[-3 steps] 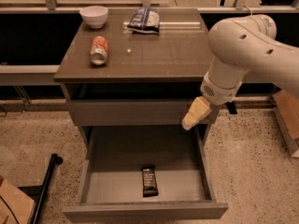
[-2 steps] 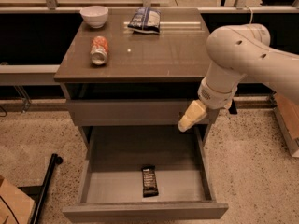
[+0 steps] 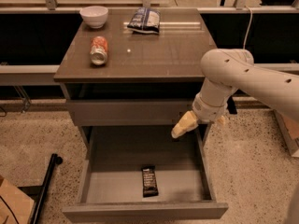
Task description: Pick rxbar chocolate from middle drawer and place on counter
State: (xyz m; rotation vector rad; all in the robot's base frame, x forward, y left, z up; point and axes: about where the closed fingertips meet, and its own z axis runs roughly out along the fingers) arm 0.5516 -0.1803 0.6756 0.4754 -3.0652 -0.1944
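— What stood at the back?
— A white bowl (image 3: 94, 16), with a blue-white chip bag (image 3: 145, 20) to its right.
— And nearer?
— An orange can (image 3: 98, 50) lay on its side, in front of the bowl.

Small flat black-wrapped snack bar (image 3: 149, 181) lies near the front of the open, deep grey-brown drawer (image 3: 112, 171) floor, below the glossy grey-brown worktop (image 3: 154, 55). Pale claw (image 3: 198, 126) hangs over the drawer's back right.

gripper (image 3: 183, 126) above open middle drawer (image 3: 117, 171), bare floor around rxbar chocolate (image 3: 149, 181)
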